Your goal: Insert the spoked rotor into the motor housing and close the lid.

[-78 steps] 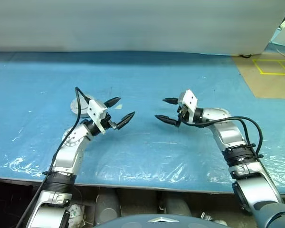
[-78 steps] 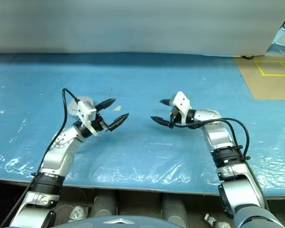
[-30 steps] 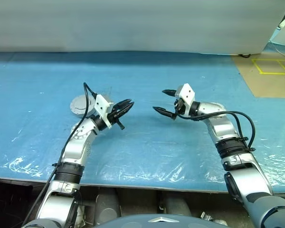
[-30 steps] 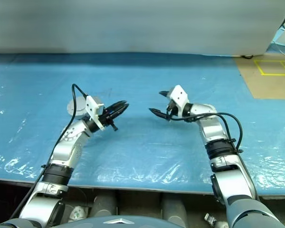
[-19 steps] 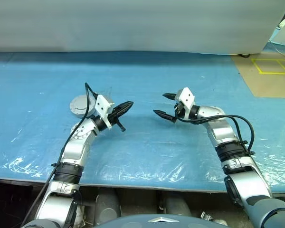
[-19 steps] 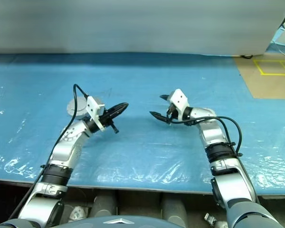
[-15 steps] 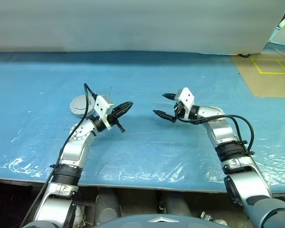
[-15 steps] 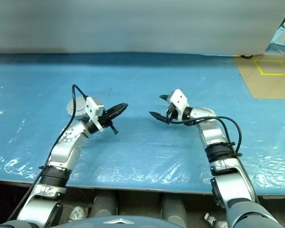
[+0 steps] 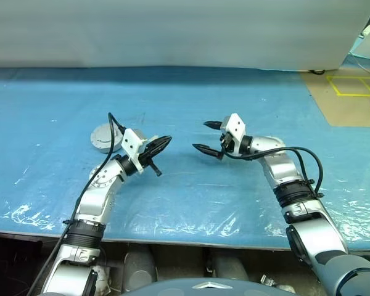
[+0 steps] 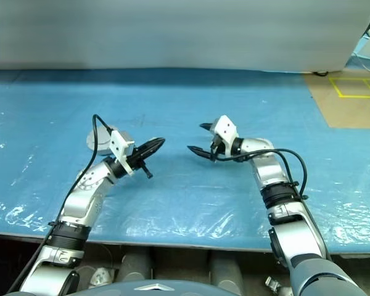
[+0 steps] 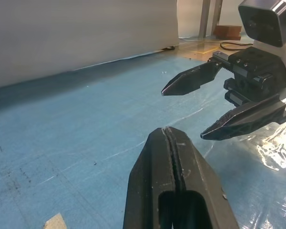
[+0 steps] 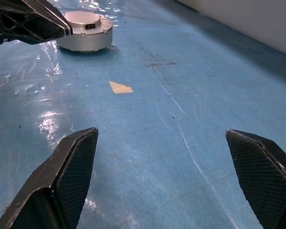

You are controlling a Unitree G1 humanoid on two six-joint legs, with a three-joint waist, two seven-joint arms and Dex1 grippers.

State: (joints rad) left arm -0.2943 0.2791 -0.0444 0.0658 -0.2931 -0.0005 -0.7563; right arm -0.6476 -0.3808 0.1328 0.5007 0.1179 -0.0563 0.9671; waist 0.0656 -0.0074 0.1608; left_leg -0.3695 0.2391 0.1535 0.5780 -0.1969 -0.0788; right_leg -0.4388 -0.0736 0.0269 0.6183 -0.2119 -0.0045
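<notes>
Bench (image 9: 191, 203) near edge: crinkled blue plastic sheet. Above mid-bench, two black-fingered robot hands face each other, well apart. Left hand (image 9: 161, 143) clamped shut, holding nothing, pointing roughly level toward right. Right hand (image 9: 207, 136) spread wide, empty, angled slightly down toward left. Farther back, behind left arm: round light-grey metal motor housing (image 12: 85, 30), lid side up, resting on sheet. Likely rigid, fairly heavy, smooth; grip across rim.
</notes>
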